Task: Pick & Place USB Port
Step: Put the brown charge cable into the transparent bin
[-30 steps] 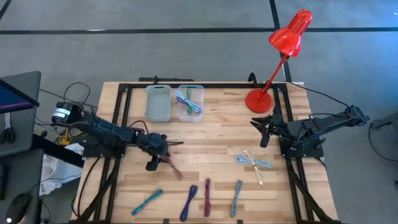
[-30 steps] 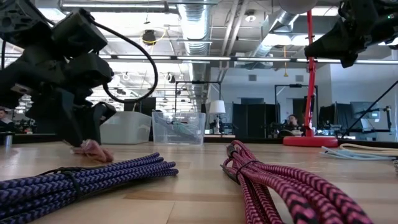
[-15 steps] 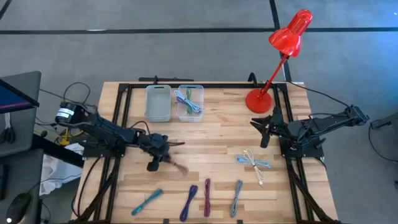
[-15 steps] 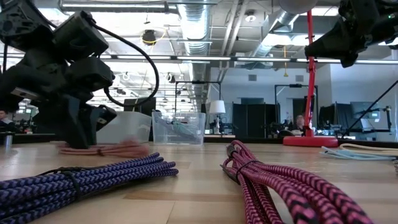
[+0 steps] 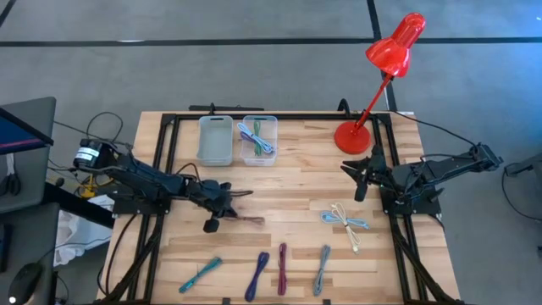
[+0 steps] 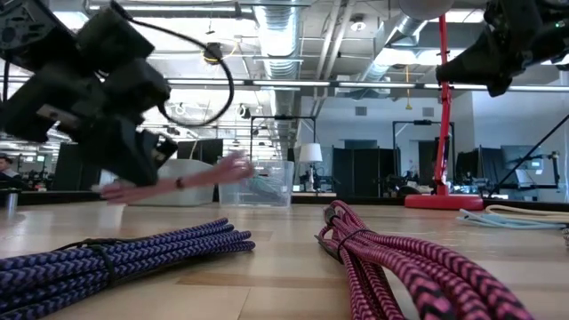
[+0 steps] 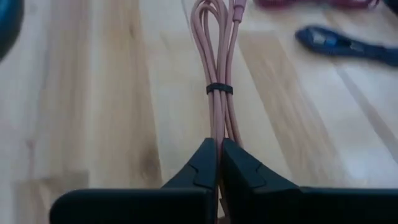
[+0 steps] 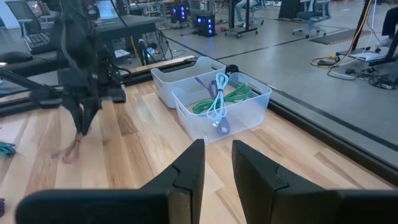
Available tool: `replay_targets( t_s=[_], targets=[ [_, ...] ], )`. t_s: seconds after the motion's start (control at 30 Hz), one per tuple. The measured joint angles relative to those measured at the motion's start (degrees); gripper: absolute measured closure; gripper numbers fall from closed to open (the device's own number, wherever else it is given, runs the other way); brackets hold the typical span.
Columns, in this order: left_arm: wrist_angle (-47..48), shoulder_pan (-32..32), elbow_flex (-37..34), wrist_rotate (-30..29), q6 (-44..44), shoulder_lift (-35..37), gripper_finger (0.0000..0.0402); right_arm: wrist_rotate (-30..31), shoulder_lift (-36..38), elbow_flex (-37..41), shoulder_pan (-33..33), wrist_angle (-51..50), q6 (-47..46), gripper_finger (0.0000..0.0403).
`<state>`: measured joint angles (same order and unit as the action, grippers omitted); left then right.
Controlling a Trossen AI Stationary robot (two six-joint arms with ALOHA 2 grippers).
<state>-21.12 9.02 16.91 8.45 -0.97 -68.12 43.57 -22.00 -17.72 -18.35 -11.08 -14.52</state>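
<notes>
A pink USB cable (image 5: 247,220), coiled into a long bundle with a black tie (image 7: 219,88), is in my left gripper (image 5: 223,213), which is shut on it left of the table's middle. In the low view the cable (image 6: 191,174) sticks out from the gripper (image 6: 133,160) above the wood. My right gripper (image 5: 356,176) is open and empty at the right side, near the red lamp's base (image 5: 352,135). Two bins stand at the far edge: a grey one (image 5: 215,140) and a clear one (image 5: 258,140) with cables inside. My left gripper pinches the pink bundle's near end (image 7: 219,134) between its two shut fingers (image 7: 199,171). The fingers point toward the table's right and lie along the bundle. The bundle sticks straight out past the fingertips, roughly level and lifted clear of the table.
Coiled cables lie along the near edge: teal (image 5: 200,273), purple (image 5: 258,273), magenta (image 5: 282,269) and grey-blue (image 5: 323,269). A white and blue cable (image 5: 345,220) lies at the right. The red lamp's arm rises over the far right corner.
My left gripper has risen with the pink cable. The cable lay on the table slanting toward the near edge; its free end has swung round toward the table's right and come up, and the whole bundle now hangs clear of the wood.
</notes>
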Motion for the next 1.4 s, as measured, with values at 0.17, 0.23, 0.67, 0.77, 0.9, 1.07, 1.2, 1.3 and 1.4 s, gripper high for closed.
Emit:
replay_targets(
  t_s=[0.17, 0.23, 0.67, 0.77, 0.9, 1.07, 1.2, 1.3, 1.4],
  targets=[
    [-1.0, 0.0, 0.0, -8.6, 0.0, 6.4, 0.0394, 0.0, 0.0, 0.0, 0.0, -0.8, 0.0, 0.0327],
    [-1.8, -0.3, 0.0, -13.5, 0.0, 9.3, 0.0394, 0.0, 0.0, 0.0, 0.0, -0.9, 0.0, 0.0327],
    [-15.0, -12.9, 0.2, -27.3, 0.0, 13.9, 0.0394, 0.2, 0.0, 0.0, 0.1, -1.1, 0.0, 0.0327],
    [-15.0, -17.4, 0.7, -26.9, 1.4, 12.1, 0.0394, 0.2, 0.0, 0.0, 0.1, -1.1, -0.1, 0.0327],
    [-15.9, -22.8, 3.0, -23.2, 3.1, 8.4, 0.0394, 0.2, 0.0, 0.0, 0.1, -1.7, -0.1, 0.0327],
    [-16.5, -27.5, 7.8, -18.4, 4.9, 2.3, 0.0394, 0.2, 0.0, 0.0, 0.1, -2.0, -0.1, 0.0327],
    [-16.3, -29.1, 10.7, -17.4, 5.2, -2.5, 0.0394, 0.2, 0.0, 0.0, 0.1, -2.0, -0.1, 0.0327],
    [-16.3, -30.7, 11.6, -17.5, 7.4, -5.7, 0.0394, 0.2, 0.0, 0.0, 0.1, -2.3, -0.1, 0.0327],
    [-16.2, -32.6, 11.6, -18.1, 8.9, -8.5, 0.0394, 0.2, 0.0, 0.0, 0.1, -2.7, -0.1, 0.0327]
  ],
)
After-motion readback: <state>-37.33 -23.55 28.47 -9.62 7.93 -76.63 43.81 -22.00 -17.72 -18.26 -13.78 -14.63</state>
